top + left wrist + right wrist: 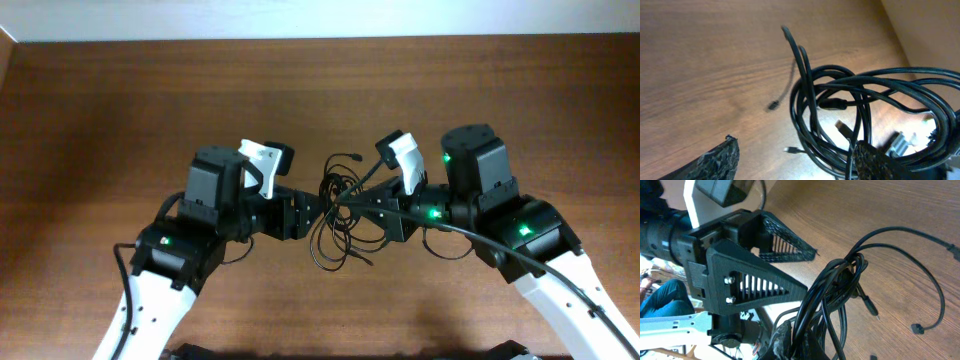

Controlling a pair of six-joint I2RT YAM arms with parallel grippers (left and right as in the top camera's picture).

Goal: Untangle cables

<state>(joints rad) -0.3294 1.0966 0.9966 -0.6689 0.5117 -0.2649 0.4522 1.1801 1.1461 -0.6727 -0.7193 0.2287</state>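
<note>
The right gripper (pixel 365 208) was clamped on the cables (pixel 337 232). The left gripper (pixel 320 208) stood with its fingers apart, just left of them. The tangle ran far to near at mid-surface (pixel 120 110), hemmed in by both grippers. It was made of thin, black, overlapping loops, with one plug end curling far-right.

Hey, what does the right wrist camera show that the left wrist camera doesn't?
Only the right wrist view shows the left gripper as a whole, open, its ribbed fingers spread beside the cables. Only the left wrist view shows a silver plug seen through the loops. Both show the black cables bunched in a tangle over the brown table.
</note>
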